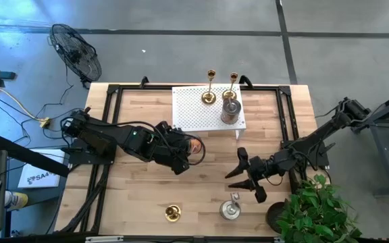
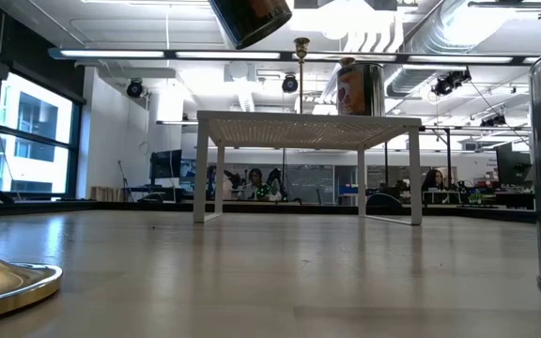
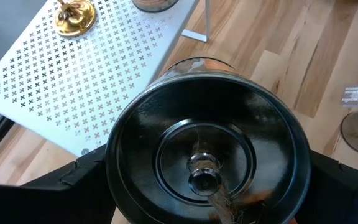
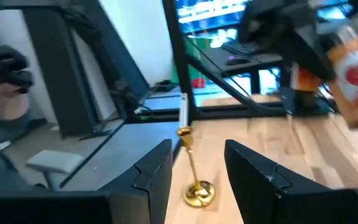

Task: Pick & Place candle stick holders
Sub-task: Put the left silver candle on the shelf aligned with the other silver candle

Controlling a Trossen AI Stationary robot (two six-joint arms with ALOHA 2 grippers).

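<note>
The left gripper (image 1: 193,150) hangs over the middle of the wooden table (image 1: 140,196) with its fingers spread wide around a squat cup-like holder (image 3: 207,155); from above, the arm hides nearly all of that holder, and only a reddish patch shows at the fingertips. From table height its side with a reddish label is seen, cut off at the top. The left wrist camera looks straight into its dark mouth, where a small central post sits; only a sliver of its outer wall shows there. A paper label with a red patch wraps this holder, and a similar one wraps the second squat holder (image 1: 229,111) standing on the right part of the white perforated rack (image 1: 194,115) at the far side, but no lettering can be read on either. Two slim gold candlesticks (image 1: 211,86) stand along the rack's far edge. On the near side, a third gold candlestick (image 1: 173,213) stands on the wood left of a third squat holder (image 1: 231,208), both cut off at table height. The right gripper (image 1: 243,177) hovers just beyond that squat holder, its fingers parted and holding nothing. A floor fan (image 1: 78,50) stands off the table, and a potted plant (image 1: 316,212) stands on the table's near right corner.
</note>
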